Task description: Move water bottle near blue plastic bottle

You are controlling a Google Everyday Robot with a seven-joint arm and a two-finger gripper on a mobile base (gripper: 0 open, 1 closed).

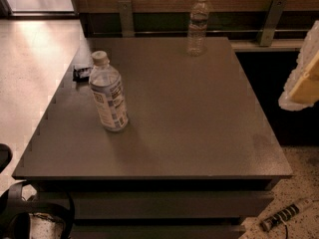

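Observation:
The water bottle (198, 26), slim, clear and ribbed with a white cap, stands upright at the far edge of the grey table (199, 133), right of centre. The blue plastic bottle (108, 93), wider, with a white cap and a blue-and-white label bearing a square code, stands upright on the left part of the table. My gripper (303, 81), pale and yellowish, shows at the right edge of the view, off the table's right side and well apart from both bottles. It holds nothing that I can see.
A small black object (82, 72) lies near the table's left edge behind the blue plastic bottle. A wooden wall with metal brackets (271, 14) runs behind the table. Dark gear (30, 215) sits at bottom left; a striped item (284, 215) lies on the floor at bottom right.

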